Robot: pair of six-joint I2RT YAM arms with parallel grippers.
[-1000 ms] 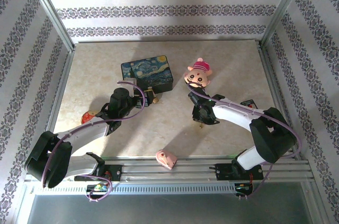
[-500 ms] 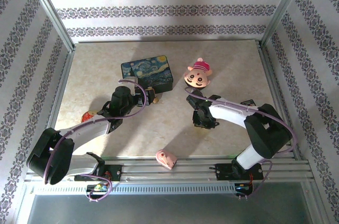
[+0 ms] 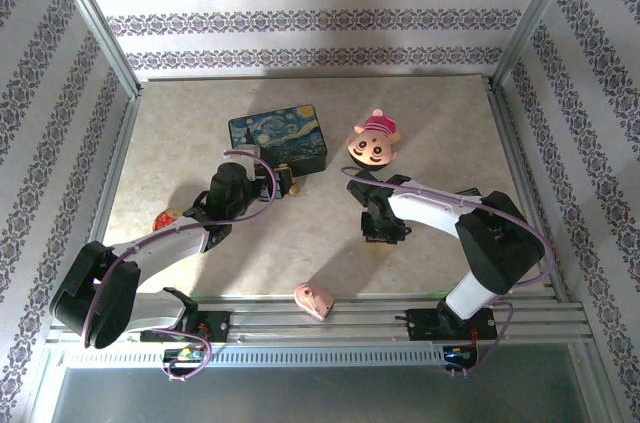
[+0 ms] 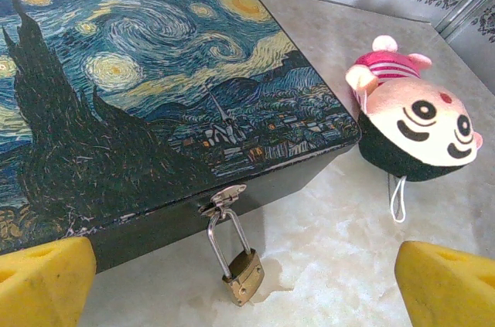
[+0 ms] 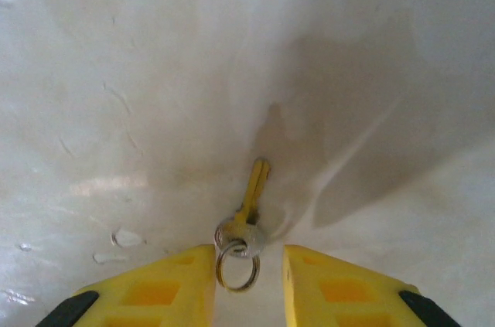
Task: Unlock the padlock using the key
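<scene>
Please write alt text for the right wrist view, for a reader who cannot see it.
A small key on a ring lies on the pale table, its ring between the right tool's yellow fingertips, not clamped.

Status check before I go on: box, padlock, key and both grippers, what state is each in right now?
box: lid shut, clasp fastened.
padlock: shackle closed, hooked through the clasp.
key: lying flat on the table, on its ring, not lifted.
left gripper: fingers wide open, empty, facing the padlock.
right gripper: fingers partly open, straddling the ring, not clamped on it.
</scene>
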